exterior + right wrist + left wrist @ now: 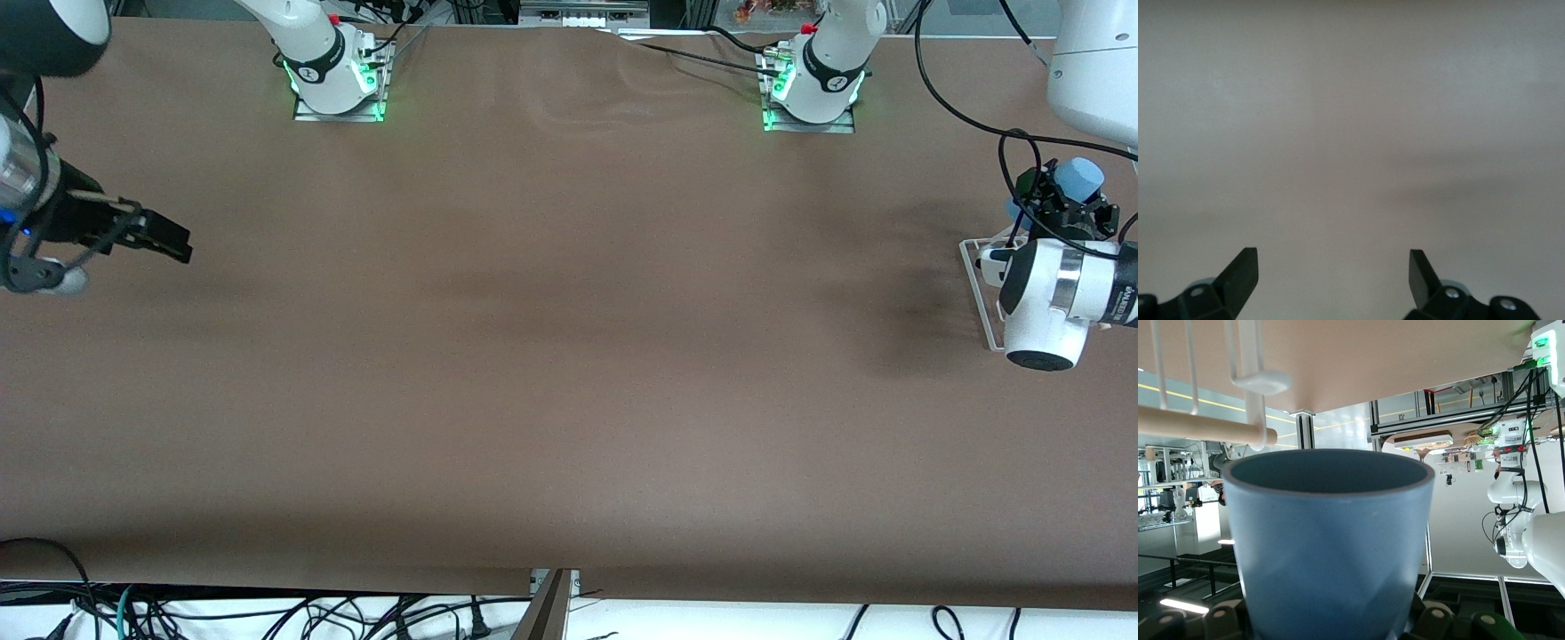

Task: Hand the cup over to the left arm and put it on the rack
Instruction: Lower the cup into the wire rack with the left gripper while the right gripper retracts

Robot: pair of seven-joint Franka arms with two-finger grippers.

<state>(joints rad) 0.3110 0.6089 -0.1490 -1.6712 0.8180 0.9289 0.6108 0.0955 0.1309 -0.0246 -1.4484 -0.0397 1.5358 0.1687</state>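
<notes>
Front view: left gripper fingers clamp cup over rack.

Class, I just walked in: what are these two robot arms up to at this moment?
The left end effector grips the light-blue cup over the rack at the left arm's end of the table, so the handover looks done and placing remains. The right end effector waits open and empty over bare table at the right arm's end.
</notes>
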